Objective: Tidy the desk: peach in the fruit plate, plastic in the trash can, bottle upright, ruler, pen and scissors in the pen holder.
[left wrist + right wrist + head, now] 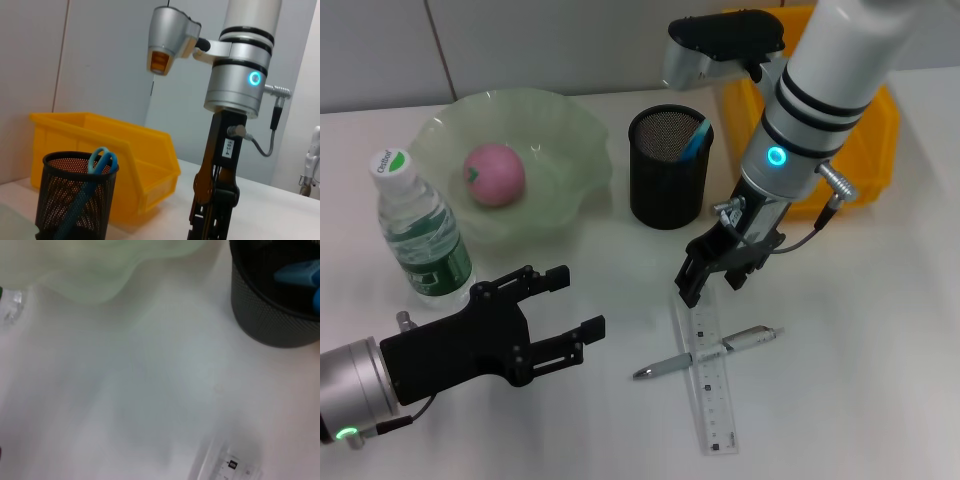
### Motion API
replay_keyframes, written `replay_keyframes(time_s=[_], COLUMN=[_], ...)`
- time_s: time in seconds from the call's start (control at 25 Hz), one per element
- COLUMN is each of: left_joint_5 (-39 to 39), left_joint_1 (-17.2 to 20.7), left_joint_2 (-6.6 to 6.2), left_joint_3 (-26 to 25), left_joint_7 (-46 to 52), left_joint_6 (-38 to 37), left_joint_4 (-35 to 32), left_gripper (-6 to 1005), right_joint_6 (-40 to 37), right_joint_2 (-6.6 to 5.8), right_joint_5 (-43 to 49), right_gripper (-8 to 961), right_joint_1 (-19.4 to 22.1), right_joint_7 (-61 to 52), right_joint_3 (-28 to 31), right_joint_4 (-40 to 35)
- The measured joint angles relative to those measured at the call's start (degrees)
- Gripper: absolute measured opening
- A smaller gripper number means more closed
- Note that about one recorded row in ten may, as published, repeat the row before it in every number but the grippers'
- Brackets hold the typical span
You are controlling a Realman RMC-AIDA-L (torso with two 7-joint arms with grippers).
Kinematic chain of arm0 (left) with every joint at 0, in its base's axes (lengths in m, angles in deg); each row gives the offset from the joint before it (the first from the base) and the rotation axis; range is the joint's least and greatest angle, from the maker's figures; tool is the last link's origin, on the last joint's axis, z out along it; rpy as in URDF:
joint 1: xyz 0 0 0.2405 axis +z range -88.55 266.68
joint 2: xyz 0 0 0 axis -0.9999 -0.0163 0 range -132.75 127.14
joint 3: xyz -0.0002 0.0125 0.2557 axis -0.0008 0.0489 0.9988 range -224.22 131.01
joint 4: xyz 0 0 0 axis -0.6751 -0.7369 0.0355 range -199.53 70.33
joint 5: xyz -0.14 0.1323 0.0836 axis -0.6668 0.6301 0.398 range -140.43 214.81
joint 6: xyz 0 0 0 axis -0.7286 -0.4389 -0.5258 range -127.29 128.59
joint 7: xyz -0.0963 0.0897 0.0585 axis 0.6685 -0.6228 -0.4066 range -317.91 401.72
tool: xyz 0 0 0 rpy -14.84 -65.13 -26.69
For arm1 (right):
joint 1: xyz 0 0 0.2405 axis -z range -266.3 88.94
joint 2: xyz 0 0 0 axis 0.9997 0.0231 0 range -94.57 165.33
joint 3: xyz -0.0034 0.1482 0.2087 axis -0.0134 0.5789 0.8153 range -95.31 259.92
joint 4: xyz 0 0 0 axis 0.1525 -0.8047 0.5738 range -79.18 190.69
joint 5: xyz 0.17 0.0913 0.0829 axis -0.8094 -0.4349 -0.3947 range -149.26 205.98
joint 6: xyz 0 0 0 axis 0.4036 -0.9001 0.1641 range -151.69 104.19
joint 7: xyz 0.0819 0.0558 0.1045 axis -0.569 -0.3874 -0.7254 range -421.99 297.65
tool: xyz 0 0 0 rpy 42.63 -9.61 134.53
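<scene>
The ruler (pixel 712 375), a clear plastic strip with printed gradations, lies flat on the white bench (pixel 860 330) directly beneath my right gripper (pixel 712 272), its near end just under the black fingertips. A silver pen (pixel 705 353) lies across the ruler's middle, a little farther from that gripper than the ruler's end, so I judge the ruler's free end is the sensible place to pinch without disturbing the pen. The right gripper points steeply down and its fingers are well apart above the strip, though I cannot be sure from the head view whether they touch it.

Behind and to that gripper's left stands the black mesh pen holder (pixel 669 168), with blue-handled scissors (pixel 695 138) already inside, handles up. Beyond it sits the yellow plastic bin (pixel 865 150).

My left gripper (pixel 560 320) hovers low with its fingers apart, holding nothing. Just beyond it stands the water bottle (pixel 420 232), upright with its white cap on, and farther on the wavy pale green glass plate (pixel 575 165) cradling the pink peach (pixel 495 174).
</scene>
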Motion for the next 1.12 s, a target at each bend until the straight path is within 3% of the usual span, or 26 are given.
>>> replay_keyframes(time_s=[1.12], left_joint_5=[2.58], left_joint_1=[0.09], left_joint_2=[0.27], left_joint_3=[-0.26], left_joint_7=[-0.52], left_joint_6=[-0.01], left_joint_4=[0.00], left_gripper=[785], right_joint_6=[4.26], right_joint_2=[0.42], right_joint_5=[-1.74], right_gripper=[574], right_joint_1=[-1.46], right_joint_7=[0.67], right_joint_3=[-3.13], right_joint_4=[5.60])
